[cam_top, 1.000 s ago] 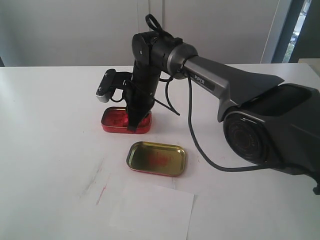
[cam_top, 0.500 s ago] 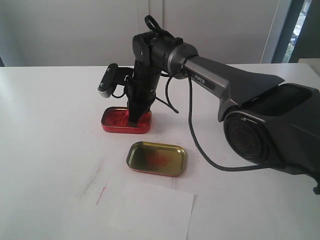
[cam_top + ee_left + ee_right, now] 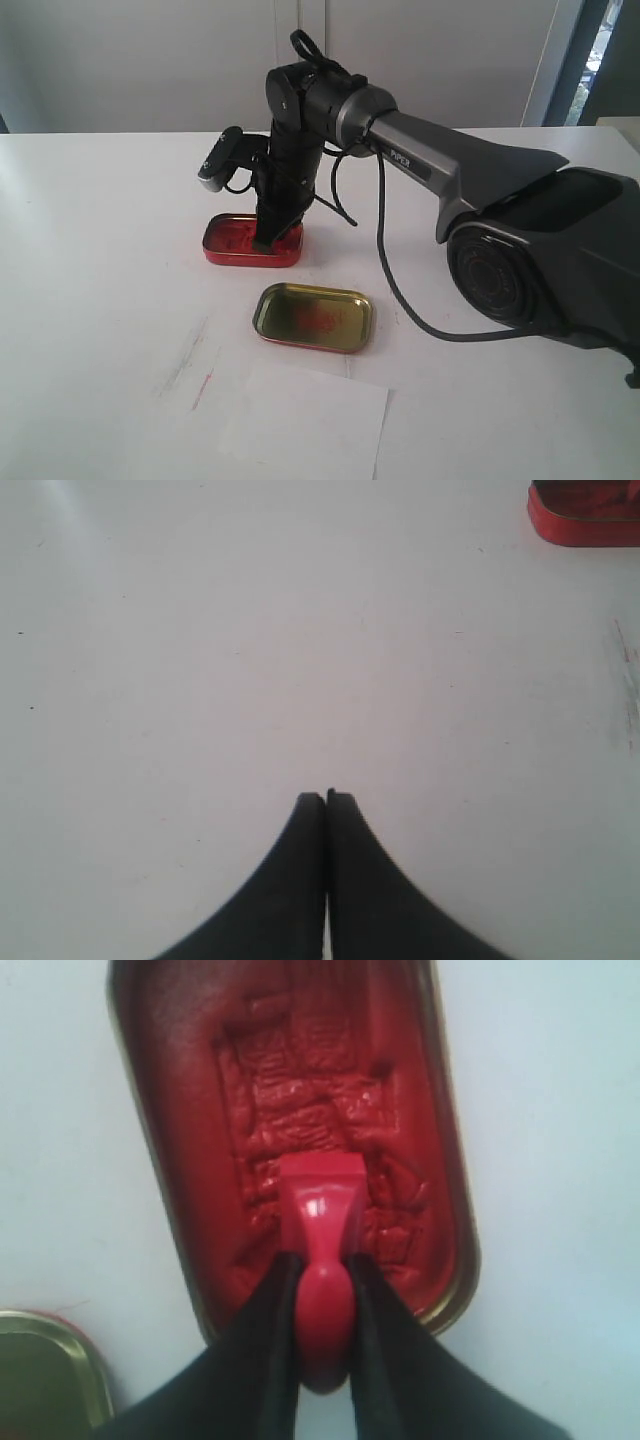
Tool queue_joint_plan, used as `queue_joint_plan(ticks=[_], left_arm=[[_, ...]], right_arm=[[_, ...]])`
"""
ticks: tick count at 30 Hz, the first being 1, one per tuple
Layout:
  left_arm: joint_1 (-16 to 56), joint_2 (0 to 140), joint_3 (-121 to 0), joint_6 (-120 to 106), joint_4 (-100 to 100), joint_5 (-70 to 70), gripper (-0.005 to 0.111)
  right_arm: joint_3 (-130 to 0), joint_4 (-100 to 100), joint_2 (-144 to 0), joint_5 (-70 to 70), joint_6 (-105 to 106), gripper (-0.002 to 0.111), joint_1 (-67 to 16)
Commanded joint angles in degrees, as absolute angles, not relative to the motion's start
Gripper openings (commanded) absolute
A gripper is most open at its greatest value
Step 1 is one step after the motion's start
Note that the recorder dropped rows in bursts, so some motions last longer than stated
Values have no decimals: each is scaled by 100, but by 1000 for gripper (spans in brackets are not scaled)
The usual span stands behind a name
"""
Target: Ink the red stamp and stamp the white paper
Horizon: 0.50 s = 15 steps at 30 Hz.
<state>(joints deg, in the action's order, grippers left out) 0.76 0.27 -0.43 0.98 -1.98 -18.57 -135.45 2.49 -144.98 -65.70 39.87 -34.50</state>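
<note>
My right gripper (image 3: 322, 1260) is shut on the handle of the red stamp (image 3: 322, 1220). The stamp's block base hangs over the red ink paste in the red rectangular tin (image 3: 180, 1210); whether it touches the paste I cannot tell. In the exterior view the same gripper (image 3: 266, 238) points straight down into the tin (image 3: 228, 252), and the stamp is hidden behind its fingers. The white paper (image 3: 305, 418) lies flat near the table's front edge. My left gripper (image 3: 326, 798) is shut on nothing above bare white table, apart from the tin (image 3: 590, 525).
The gold-lined tin lid (image 3: 313, 317) lies open side up between the tin and the paper, with a red smear inside; its edge also shows in the right wrist view (image 3: 45, 1370). Faint red streaks (image 3: 203, 385) mark the table left of the paper.
My right gripper has shifted a little over the tin with the stamp still held. The tin, lid and paper have not moved.
</note>
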Motion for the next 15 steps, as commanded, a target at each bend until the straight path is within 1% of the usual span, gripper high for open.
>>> queue_joint_plan(ticks=[1,8,15], left_arm=[[66,0,0,123,-206,-1908,0],[66,0,0,123,-206,-1908,0],[66,0,0,123,-206,-1908,0]], right_arm=[[-13811,241,-14476,-6622,3634,0,-3418],[-14127,309,-14476,-6836,2827,0,-3334],[-14127,451,-14594,-6970,2633,0,-3300]])
